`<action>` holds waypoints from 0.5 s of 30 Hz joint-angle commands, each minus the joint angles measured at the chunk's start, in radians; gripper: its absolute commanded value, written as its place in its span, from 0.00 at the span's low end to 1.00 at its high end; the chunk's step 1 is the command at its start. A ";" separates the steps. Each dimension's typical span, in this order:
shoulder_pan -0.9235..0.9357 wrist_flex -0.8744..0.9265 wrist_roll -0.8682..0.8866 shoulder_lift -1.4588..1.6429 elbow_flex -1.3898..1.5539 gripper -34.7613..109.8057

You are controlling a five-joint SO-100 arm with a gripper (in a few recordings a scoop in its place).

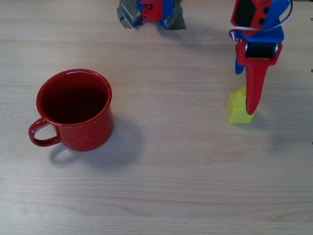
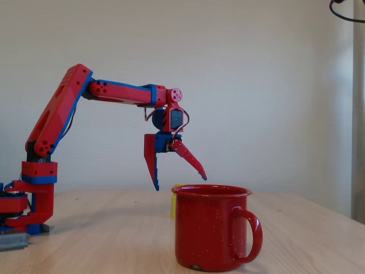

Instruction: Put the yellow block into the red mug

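Gripper jaws spread apart above yellow block on table; block unclamped, well apart from red mug.

We see even, bright, diffuse light in both views. Soft shadows fall right of the red mug on the surface. Focus sharp; no glare or edge distortion.

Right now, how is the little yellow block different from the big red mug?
The yellow block is small and boxy; the red mug is much bigger and round. The mug has a loop handle; the block has none. The open gripper hovers by the block, far from the mug. Both sit on the table.
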 commanded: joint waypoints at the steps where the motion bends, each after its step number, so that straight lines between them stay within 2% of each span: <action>1: -0.020 -0.011 0.031 0.044 0.008 0.59; 15: -0.046 -0.094 0.026 0.002 0.060 0.59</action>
